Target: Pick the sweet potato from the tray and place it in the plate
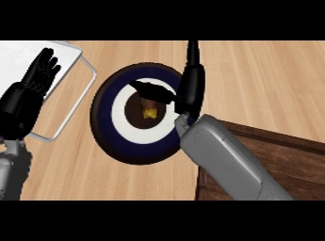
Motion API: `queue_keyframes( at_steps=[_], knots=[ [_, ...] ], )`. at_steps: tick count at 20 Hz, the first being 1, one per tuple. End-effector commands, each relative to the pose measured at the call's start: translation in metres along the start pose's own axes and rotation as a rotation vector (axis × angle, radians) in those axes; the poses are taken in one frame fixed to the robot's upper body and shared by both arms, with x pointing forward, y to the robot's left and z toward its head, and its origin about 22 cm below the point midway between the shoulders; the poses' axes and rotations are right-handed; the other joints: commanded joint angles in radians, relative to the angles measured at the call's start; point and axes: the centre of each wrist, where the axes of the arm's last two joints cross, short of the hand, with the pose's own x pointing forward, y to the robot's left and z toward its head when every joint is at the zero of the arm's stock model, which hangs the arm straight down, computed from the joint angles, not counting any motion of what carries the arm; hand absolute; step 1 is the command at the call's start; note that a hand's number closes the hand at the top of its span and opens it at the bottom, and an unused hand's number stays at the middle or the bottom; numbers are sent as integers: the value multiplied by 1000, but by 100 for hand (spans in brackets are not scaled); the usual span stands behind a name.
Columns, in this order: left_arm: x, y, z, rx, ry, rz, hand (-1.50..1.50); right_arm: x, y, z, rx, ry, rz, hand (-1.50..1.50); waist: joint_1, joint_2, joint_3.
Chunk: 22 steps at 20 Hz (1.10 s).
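Note:
A round plate with a dark blue rim, a white ring and a dark centre lies mid-counter. At its centre sits the sweet potato, of which only a small brown and yellow part shows. My right hand hovers over the plate's right side, edge-on, with its fingers straight and pointing away and its thumb stretched left just above the sweet potato. It does not curl round the sweet potato. The dark wooden tray is at the lower right, partly hidden by my right forearm. My left hand rests open at the left, fingers up.
A white flat board with a thin wire frame lies at the upper left under my left hand. Bare light-wood counter stretches to the right of the plate and above the wooden tray.

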Motion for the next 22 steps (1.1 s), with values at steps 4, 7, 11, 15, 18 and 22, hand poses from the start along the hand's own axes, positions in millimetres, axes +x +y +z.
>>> queue_keyframes(
  at_steps=[4,7,11,15,18,22],
  knots=[
    [11,12,6,20,-4,-20,0,-36,-79,20,-62,-8,-76,-150,-19,-5,0],
    [-8,16,11,31,-3,-1,0,-48,-111,46,-48,-30,-83,-150,-24,-5,0],
    [1,-2,0,18,6,-8,0,-71,-143,44,-28,-43,-62,-150,-17,-3,0],
    [8,4,0,22,1,6,0,-90,-200,54,-26,-39,-47,-150,-19,-3,0],
    [-5,-14,5,23,3,2,0,-102,-223,61,-17,-41,-35,-150,-20,-3,0],
    [17,6,15,17,15,12,0,-104,-234,51,-51,-57,-28,-150,-13,-4,0]
  ],
)
